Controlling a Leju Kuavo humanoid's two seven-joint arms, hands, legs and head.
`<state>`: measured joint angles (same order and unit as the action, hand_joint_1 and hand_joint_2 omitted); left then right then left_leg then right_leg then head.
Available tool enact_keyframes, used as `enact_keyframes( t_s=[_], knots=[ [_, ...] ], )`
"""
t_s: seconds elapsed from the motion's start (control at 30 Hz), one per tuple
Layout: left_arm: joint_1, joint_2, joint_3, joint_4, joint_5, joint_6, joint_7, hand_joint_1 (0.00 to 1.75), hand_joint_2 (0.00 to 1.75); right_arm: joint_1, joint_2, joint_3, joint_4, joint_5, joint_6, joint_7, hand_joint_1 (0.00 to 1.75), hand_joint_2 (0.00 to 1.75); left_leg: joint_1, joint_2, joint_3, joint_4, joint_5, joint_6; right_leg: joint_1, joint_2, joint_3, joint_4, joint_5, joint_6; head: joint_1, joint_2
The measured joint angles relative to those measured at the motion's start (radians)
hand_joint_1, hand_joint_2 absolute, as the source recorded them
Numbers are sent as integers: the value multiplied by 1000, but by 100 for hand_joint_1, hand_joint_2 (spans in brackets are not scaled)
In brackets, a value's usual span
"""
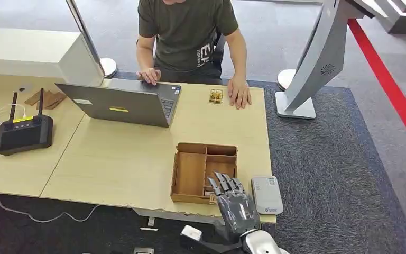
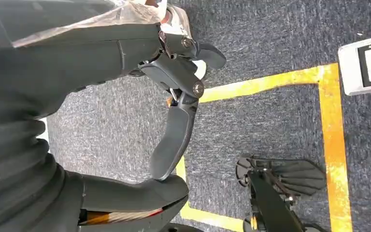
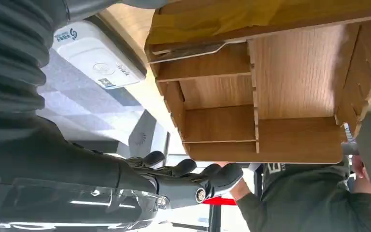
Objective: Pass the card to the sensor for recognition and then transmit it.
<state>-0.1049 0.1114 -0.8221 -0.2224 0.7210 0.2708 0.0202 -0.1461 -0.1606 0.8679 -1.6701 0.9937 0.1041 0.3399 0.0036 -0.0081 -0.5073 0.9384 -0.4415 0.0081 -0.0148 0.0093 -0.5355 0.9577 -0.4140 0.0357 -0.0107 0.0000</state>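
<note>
A wooden compartment tray (image 1: 177, 172) sits near the table's front edge. My right hand (image 1: 235, 203) reaches up from below with its fingertips over the tray's near right corner; its fingers are extended and hold nothing. The right wrist view shows those fingers (image 3: 188, 174) stretched out beside the tray (image 3: 270, 150), and a thin grey card edge (image 3: 188, 50) lying in a narrow slot of it. The grey-white card sensor (image 1: 267, 194) lies flat just right of the tray, close to my hand, and appears again (image 3: 99, 60) in the wrist view. My left hand (image 2: 174, 96) hangs over carpet, fingers loosely curved, empty.
A person (image 1: 190, 37) sits across the table with both hands on it, beside an open laptop (image 1: 121, 103) and a small yellow object (image 1: 216, 96). A black antenna box (image 1: 24, 132) stands at the left. A white kiosk stand (image 1: 309, 69) rises right of the table.
</note>
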Motion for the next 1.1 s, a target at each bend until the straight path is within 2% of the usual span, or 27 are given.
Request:
enact_keyframes(
  t_s=[0.4, 0.5, 0.67, 1.1],
  knots=[
    [0, 0, 8, 0, -4, 0, 1, 0, 175, -2, 7, -2, 39, 18, -13, -2, 0, 175, 0, 0, 0, 0, 0, 0, 0, 0, 0, 0, 0, 0, 0, 0],
    [0, 0, 8, 0, -8, 0, 1, 0, 175, -3, 12, -4, 53, 10, -43, -12, 0, 175, 0, 0, 0, 0, 0, 0, 0, 0, 0, 0, 0, 0, 0, 0],
    [0, -1, 8, 0, -14, 0, 6, 0, 175, -11, 32, -11, 125, -14, -111, -68, 0, 175, 0, 0, 0, 0, 0, 0, 0, 0, 0, 0, 0, 0, 0, 0],
    [0, -4, 8, 0, -27, 0, 8, 0, 175, -23, 77, -29, 262, -12, -160, -92, 0, 175, 0, 0, 0, 0, 0, 0, 0, 0, 0, 0, 0, 0, 0, 0]
  ],
)
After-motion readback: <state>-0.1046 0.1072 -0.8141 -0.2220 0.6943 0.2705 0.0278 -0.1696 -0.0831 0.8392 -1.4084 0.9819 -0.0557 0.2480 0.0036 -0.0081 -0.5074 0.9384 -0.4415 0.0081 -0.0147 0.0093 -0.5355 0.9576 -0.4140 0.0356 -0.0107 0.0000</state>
